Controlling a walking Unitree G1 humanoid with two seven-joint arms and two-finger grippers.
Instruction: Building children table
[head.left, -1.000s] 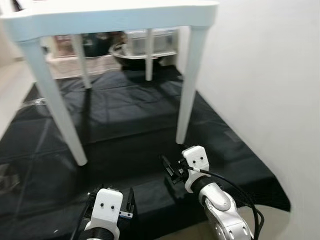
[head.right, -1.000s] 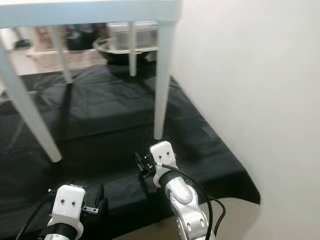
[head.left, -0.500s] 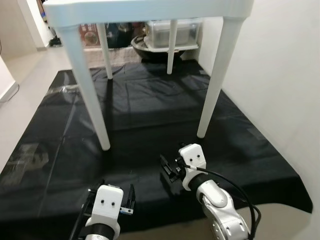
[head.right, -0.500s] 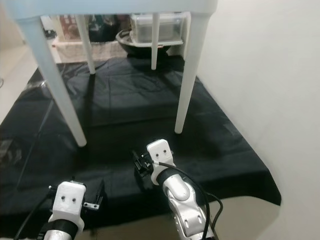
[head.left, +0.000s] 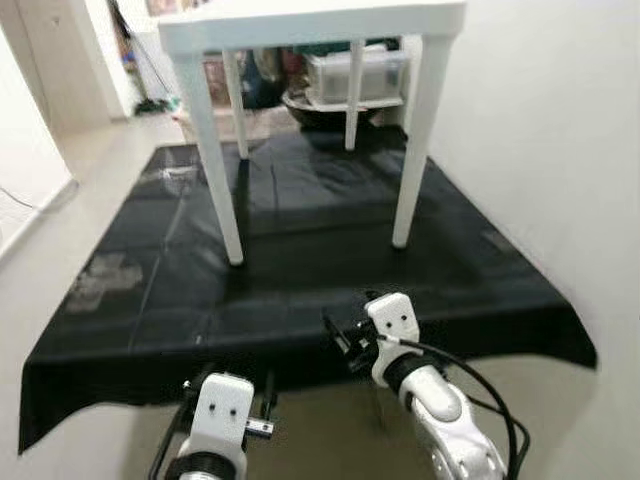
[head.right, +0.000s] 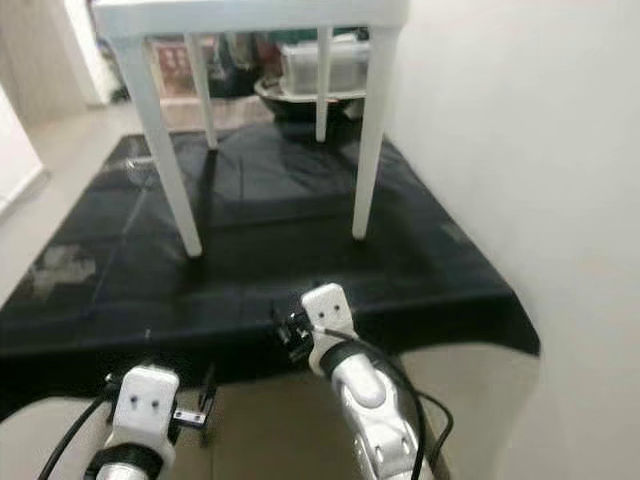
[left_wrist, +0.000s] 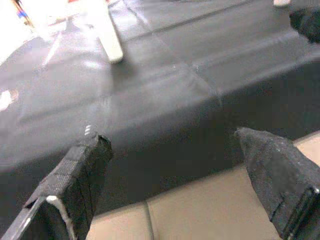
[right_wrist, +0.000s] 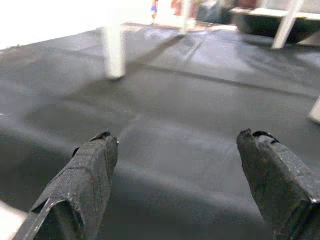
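A white plastic four-legged children's table (head.left: 312, 20) stands upright at the far side of a black sheet draped over a raised table. Both the left gripper (left_wrist: 175, 165) and right gripper (right_wrist: 177, 160) hang near the sheet's near edge, fingers spread, holding nothing.

Table (head.left: 300, 20) top cropped; clutter (head.left: 330, 80) behind legs indistinct.

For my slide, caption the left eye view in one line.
White table standing upright on a black tablecloth, both open tools, left and right, held low at its near edge.
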